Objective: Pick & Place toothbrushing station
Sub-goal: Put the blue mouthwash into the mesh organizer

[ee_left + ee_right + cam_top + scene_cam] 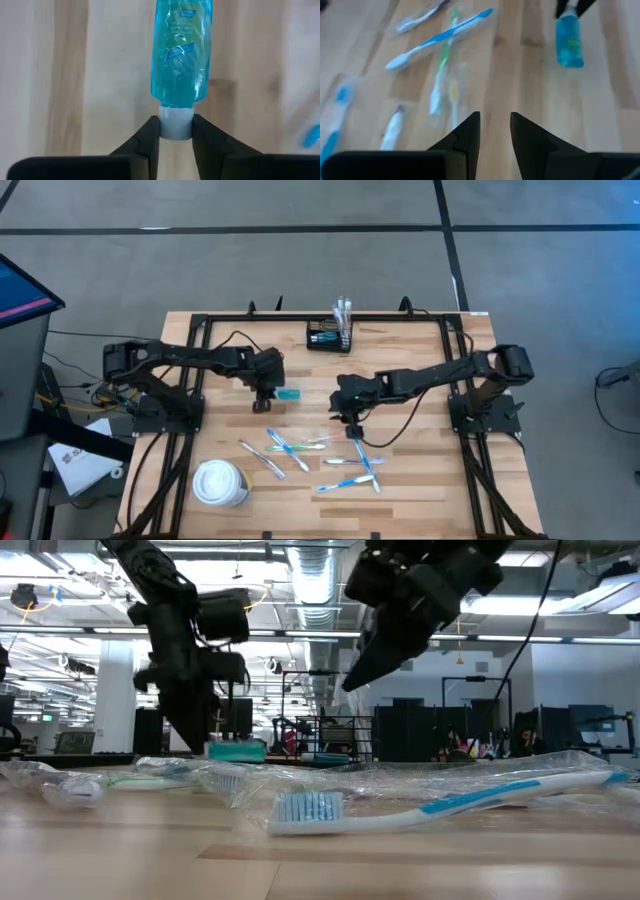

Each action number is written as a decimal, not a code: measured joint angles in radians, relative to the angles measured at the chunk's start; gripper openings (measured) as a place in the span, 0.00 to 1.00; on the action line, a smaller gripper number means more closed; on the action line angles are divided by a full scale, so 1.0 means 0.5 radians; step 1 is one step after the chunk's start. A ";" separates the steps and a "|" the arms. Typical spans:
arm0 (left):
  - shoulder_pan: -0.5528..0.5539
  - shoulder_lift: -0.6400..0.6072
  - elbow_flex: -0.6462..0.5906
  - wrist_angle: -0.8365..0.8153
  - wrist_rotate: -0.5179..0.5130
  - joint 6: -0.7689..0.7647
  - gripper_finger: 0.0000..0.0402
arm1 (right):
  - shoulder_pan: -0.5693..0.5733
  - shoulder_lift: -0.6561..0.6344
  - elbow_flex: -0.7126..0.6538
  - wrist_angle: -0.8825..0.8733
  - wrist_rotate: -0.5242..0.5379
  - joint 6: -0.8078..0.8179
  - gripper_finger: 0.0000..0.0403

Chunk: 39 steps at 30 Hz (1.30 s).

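Note:
The toothbrushing station (328,335), a black wire-mesh organiser with brushes standing in it, rests on its base at the table's far middle. My left gripper (268,394) is left of centre, shut on a blue transparent tube (181,50) with a grey cap. The tube (289,394) sticks out from the fingers toward the table's right. My right gripper (495,117) hovers at the table's middle (352,425), slanting down, open with nothing between its fingers. Several toothbrushes (285,445) lie flat near the front. My left gripper pinches the tube's grey cap (175,131) between its two fingers, one on each side. The fingers come steeply from above, from the table's left. The tube's body runs on past the fingertips, close over the table; I cannot tell whether it rests on the wood.
A white lidded cup (220,483) stands near the front left. Wrapped and bare toothbrushes (352,465) lie scattered below my right gripper; one lies close to the low camera (440,805). A black frame (205,320) runs along the table's edges. Bare wood lies at the right.

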 joint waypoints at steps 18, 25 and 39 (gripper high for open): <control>-0.032 -0.492 0.001 0.022 0.638 -0.285 0.19 | 0.006 0.065 0.093 0.351 0.234 -0.295 0.24; -0.083 -0.500 0.001 0.024 0.739 -0.341 0.19 | 0.015 0.065 0.092 0.481 0.228 -0.383 0.24; -0.143 -0.499 0.001 0.074 0.837 -0.401 0.19 | 0.085 0.076 0.092 0.677 0.220 -0.676 0.24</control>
